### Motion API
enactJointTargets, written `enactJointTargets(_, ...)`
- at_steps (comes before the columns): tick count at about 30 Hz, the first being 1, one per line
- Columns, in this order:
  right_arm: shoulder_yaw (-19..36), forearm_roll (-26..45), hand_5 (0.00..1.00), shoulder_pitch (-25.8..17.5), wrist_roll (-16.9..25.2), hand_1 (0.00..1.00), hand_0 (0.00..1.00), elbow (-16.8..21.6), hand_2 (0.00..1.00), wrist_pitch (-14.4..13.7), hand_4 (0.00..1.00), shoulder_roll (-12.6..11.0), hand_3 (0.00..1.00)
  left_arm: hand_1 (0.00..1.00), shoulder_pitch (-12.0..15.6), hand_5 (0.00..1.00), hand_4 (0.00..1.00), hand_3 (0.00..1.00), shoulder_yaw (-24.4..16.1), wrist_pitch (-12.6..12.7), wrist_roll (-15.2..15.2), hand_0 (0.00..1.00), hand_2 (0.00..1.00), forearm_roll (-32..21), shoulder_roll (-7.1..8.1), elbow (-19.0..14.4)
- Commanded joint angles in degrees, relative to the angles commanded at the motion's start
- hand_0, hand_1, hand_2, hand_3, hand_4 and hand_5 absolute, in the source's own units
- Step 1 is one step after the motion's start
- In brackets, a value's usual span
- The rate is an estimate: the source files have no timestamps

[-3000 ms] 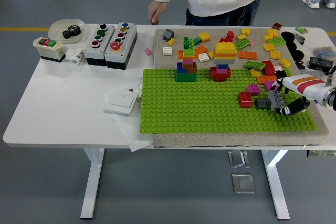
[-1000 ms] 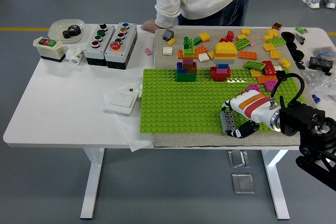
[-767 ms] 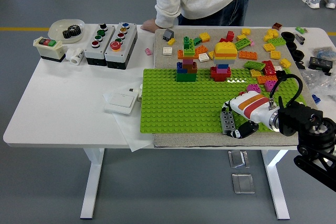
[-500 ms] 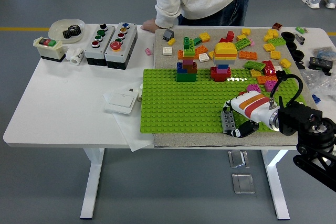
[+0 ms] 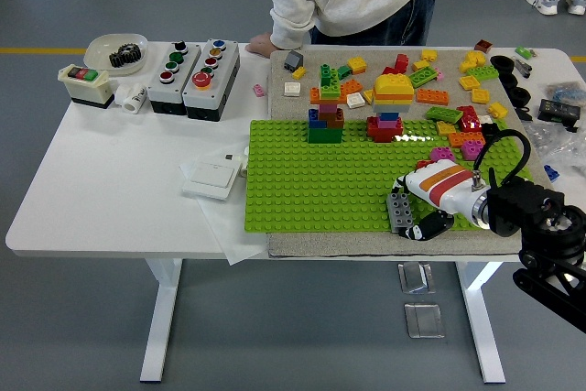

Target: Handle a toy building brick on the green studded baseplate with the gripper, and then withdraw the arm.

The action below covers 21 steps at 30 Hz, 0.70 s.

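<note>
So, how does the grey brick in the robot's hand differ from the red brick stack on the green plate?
The grey studded brick is one piece, held by the right hand at the green studded baseplate's near edge. The red brick stack has several pieces and stands free at its far edge. Both have studs.

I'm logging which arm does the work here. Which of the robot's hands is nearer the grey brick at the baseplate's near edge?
The right. The right hand is closed on the grey brick at the near edge of the green baseplate. The left hand is out of view.
</note>
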Motion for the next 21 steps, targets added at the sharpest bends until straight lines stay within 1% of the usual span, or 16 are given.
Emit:
enactJointTargets(5,0.2,0.0,0.447,0.0,0.1,0.679,0.67,-0.3,0.711,-0.1,0.843,0.1,0.621,0.717,0.0,0.603,0.581,0.559,0.5,0.0,-0.1,0.791,0.63,-0.4,0.0,0.0)
enactJointTargets(6,0.2,0.0,0.441,0.0,0.1,0.693,0.679,-0.3,0.734,-0.1,0.865,0.1,0.711,0.716,0.0,0.602,0.581,0.56,0.5,0.0,-0.1,0.791,0.63,-0.5,0.0,0.0)
enactJointTargets(17,0.5,0.1,0.445,0.0,1.2,0.69,0.675,-0.8,0.737,-0.8,0.876,0.2,0.731,0.717,0.1,0.615,0.586,0.554,0.2,-0.2,-0.1,0.791,0.625,-0.1,-0.03,0.0)
enactJointTargets(18,0.5,0.1,0.439,0.0,1.2,0.703,0.683,-0.9,0.748,-0.9,0.914,0.2,0.811,0.716,0.1,0.611,0.579,0.548,0.4,-0.2,-0.1,0.791,0.617,-0.3,-0.02,0.0)
enactJointTargets(21,0.5,0.0,0.439,-0.1,1.4,0.703,0.683,-0.9,0.748,-0.9,0.914,0.3,0.811,0.716,0.1,0.611,0.579,0.548,0.4,-0.2,-0.1,0.791,0.617,-0.3,-0.01,0.0)
